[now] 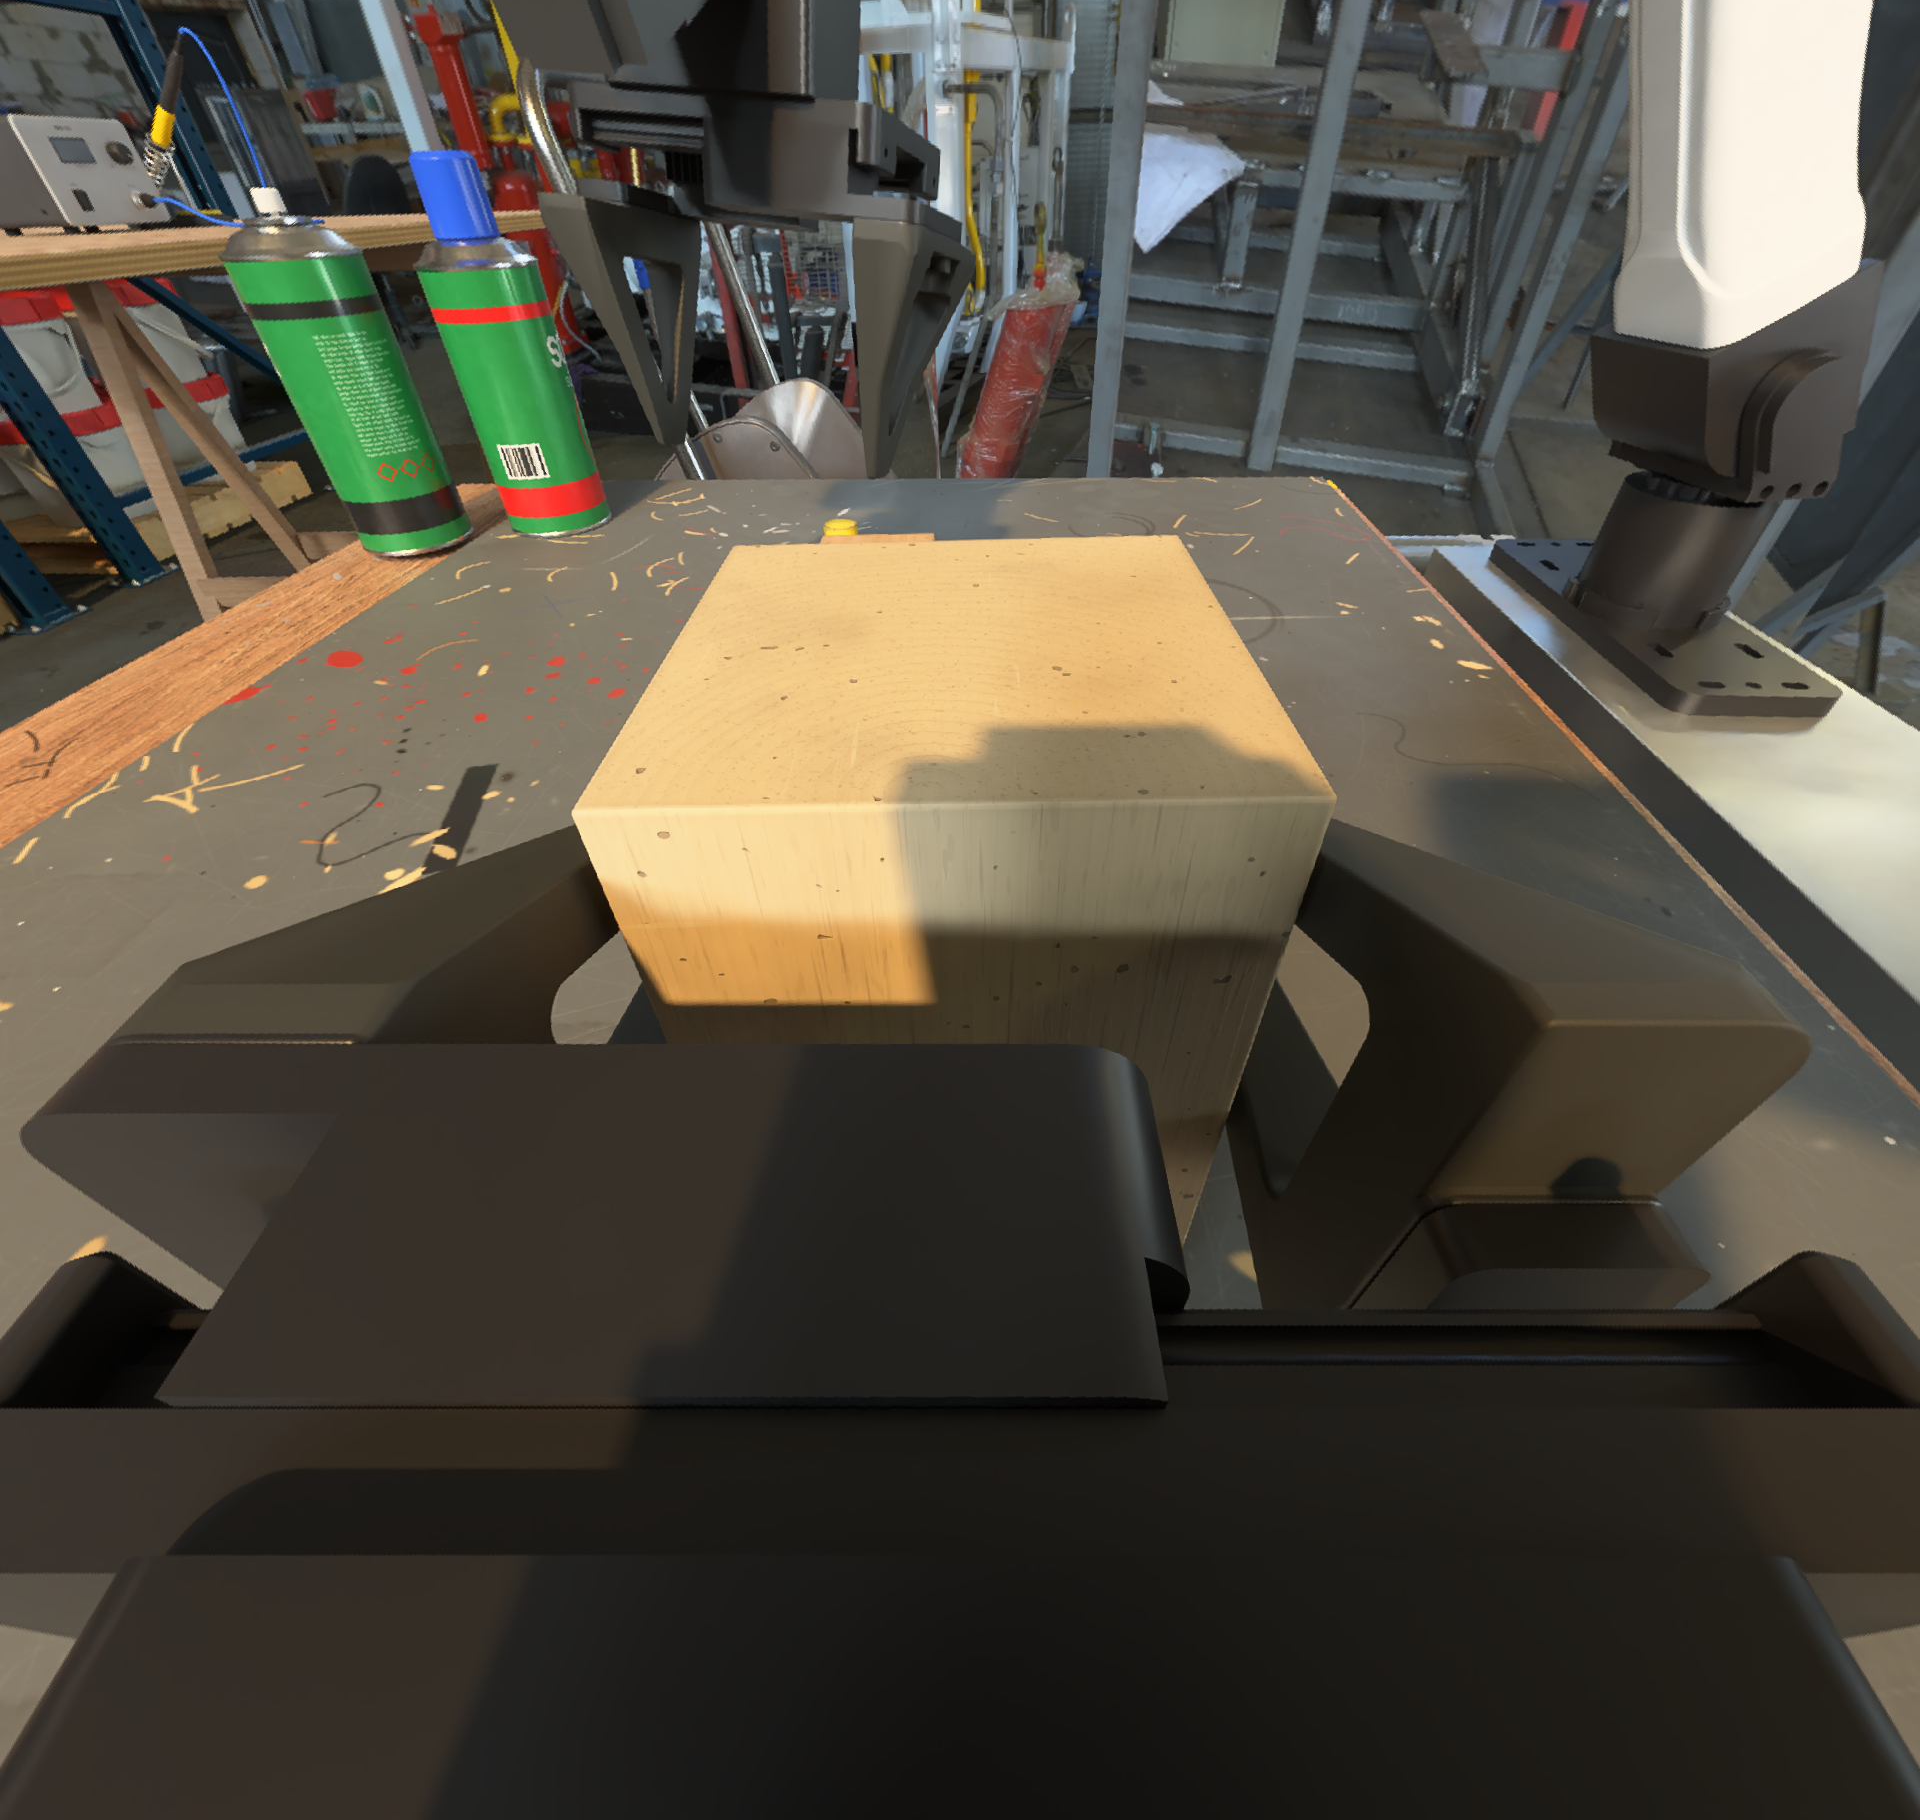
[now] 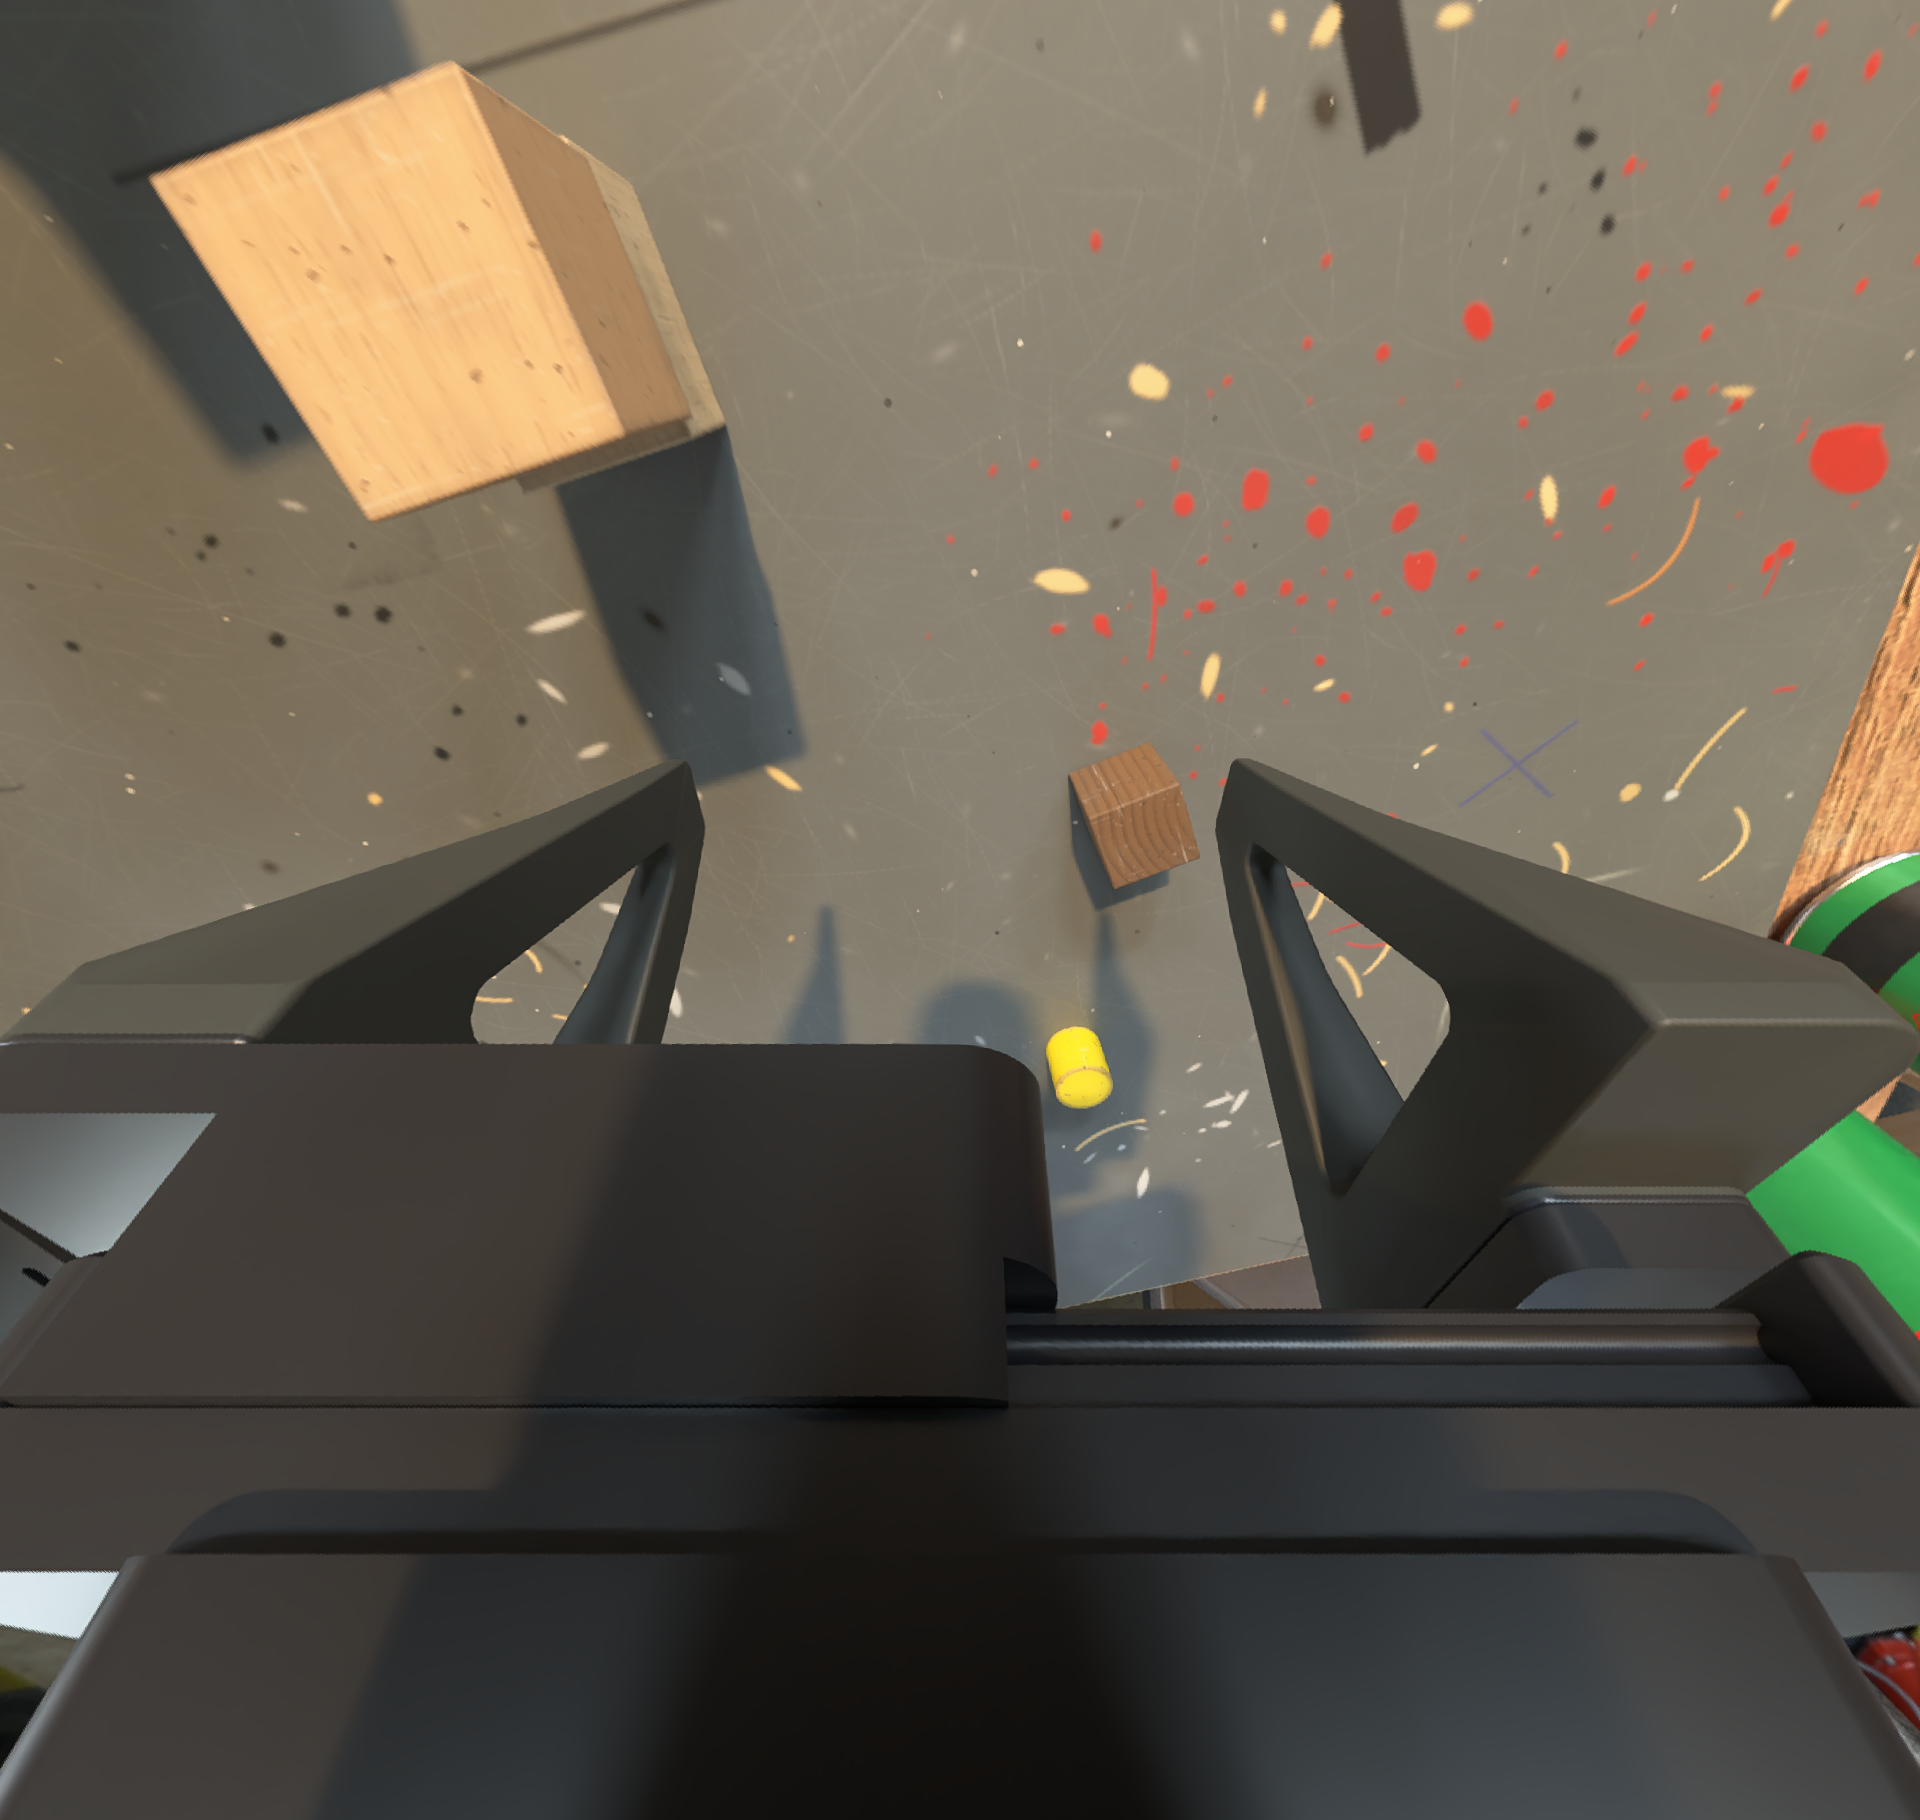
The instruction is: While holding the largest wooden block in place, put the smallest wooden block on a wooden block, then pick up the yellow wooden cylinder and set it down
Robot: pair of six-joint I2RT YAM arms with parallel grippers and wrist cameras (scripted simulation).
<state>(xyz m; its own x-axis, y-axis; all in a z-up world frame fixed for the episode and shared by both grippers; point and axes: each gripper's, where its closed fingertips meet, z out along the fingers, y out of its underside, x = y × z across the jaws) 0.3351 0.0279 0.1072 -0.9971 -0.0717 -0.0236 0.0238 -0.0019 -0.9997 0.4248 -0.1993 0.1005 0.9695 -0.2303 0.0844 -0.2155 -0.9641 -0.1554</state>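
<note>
The largest wooden block (image 1: 951,731), pale and cube-like, stands on the paint-spattered grey table (image 1: 312,783). My left gripper (image 1: 951,897) is shut on it, with one finger pressed against each side. In the right wrist view another wooden block (image 2: 416,284) lies upper left. My right gripper (image 2: 956,783) is open and empty, hovering above the table and pointing down; it also shows in the left wrist view (image 1: 769,368), beyond the big block. The smallest block (image 2: 1132,814), dark brown, sits on the table just inside the right finger. The yellow cylinder (image 2: 1078,1069) stands upright near it; its top (image 1: 840,528) peeks over the big block.
Two green spray cans (image 1: 343,388) (image 1: 514,388) stand at the table's far left corner and show at the right edge of the right wrist view (image 2: 1860,929). A wooden plank (image 1: 156,690) borders the table's left side. The right arm's base (image 1: 1662,627) is bolted at the right.
</note>
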